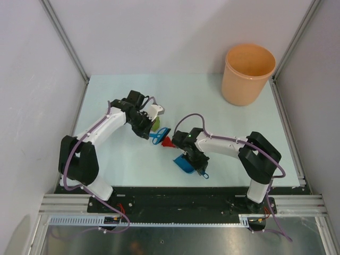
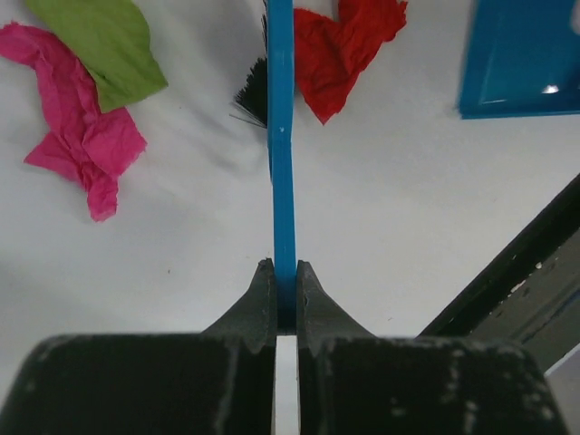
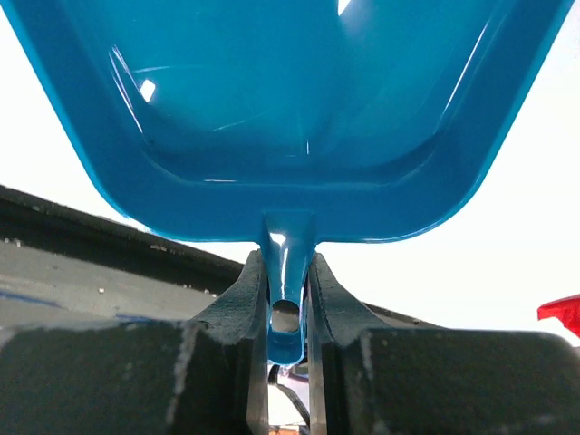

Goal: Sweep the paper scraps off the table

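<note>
tightly, left end effector (image 2: 285, 274) grips brush (image 2: 282, 136) facing scraps (image 2: 340, 50), right end effector (image 3: 288, 272) grips dustpan (image 3: 290, 109)

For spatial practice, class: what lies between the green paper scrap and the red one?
The brush, clamped in the left gripper, runs between the green scrap and the red scrap; the left wrist view shows it.

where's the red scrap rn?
Top view, mid-frame: the red scrap lies between the brush on its left and the dustpan on its lower right. The left wrist view shows it just right of the brush handle.
</note>
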Robot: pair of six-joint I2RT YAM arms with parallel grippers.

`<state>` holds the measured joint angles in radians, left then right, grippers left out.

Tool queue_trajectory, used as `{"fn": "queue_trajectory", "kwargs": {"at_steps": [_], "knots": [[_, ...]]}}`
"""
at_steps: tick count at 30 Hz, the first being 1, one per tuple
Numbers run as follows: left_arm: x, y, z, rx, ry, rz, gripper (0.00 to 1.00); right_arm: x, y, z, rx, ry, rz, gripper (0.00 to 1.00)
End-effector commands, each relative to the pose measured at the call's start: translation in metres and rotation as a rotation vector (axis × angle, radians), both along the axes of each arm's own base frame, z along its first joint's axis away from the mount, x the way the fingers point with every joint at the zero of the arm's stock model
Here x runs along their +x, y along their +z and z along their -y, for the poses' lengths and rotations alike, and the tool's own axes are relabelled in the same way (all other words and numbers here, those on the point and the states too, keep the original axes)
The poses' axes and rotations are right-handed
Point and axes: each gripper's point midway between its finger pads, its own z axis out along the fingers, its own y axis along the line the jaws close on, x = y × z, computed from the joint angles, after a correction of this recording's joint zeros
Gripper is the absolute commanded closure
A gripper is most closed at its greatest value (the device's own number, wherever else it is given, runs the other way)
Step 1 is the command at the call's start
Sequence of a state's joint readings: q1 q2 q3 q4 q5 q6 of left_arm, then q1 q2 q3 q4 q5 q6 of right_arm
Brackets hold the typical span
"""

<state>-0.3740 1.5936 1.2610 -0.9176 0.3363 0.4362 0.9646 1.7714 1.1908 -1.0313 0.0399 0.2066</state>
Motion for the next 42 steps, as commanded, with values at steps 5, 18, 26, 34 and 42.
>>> {"fn": "queue_trajectory", "kwargs": {"at_steps": [5,18,26,34,42], "knots": [[-0.032,0.024,0.059,-0.245,-0.189,-0.063,1.0,0.047,-0.007,-0.036,0.079,0.049,0.124,1.0],[-0.032,0.044,0.032,-0.171,-0.144,0.056,1.0,0.08,0.006,-0.033,0.119,-0.005,0.294,1.0],[-0.019,0.061,0.012,-0.127,-0.08,0.149,1.0,0.081,0.022,-0.032,0.129,0.028,0.356,1.0],[0.007,0.102,-0.018,-0.157,0.05,0.276,1.0,0.076,0.055,-0.026,0.178,0.061,0.392,1.0],[0.014,0.096,-0.049,-0.048,0.131,0.344,1.0,0.078,0.098,-0.018,0.211,0.064,0.431,1.0]]}}
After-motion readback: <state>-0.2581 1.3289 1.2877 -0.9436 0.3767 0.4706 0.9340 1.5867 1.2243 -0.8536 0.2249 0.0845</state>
